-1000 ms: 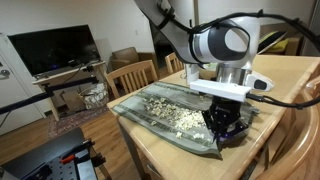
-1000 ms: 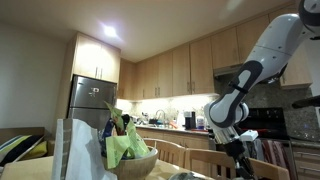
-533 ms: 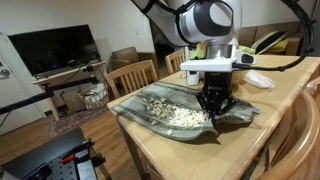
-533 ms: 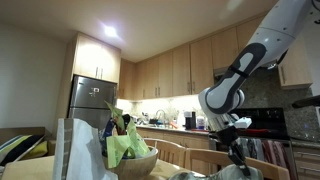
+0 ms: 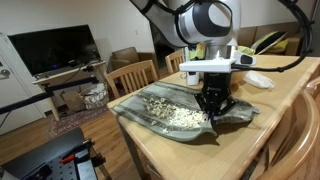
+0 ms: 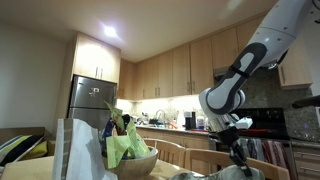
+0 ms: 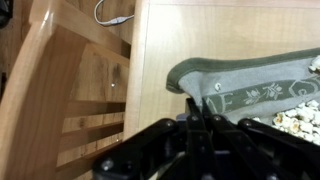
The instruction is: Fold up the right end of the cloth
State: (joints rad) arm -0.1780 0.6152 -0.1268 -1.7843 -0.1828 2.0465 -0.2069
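While pincer [image 5: 214, 114] grips raised edge of cloth [image 5: 165, 110] | tabletop [image 5: 182, 160] open alongside

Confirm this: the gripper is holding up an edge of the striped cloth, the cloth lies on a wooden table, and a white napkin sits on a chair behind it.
One slip: the napkin lies on the table, not on a chair, as an exterior view shows. The rest holds: the gripper is holding up an edge of the cloth, which lies on the wooden table.
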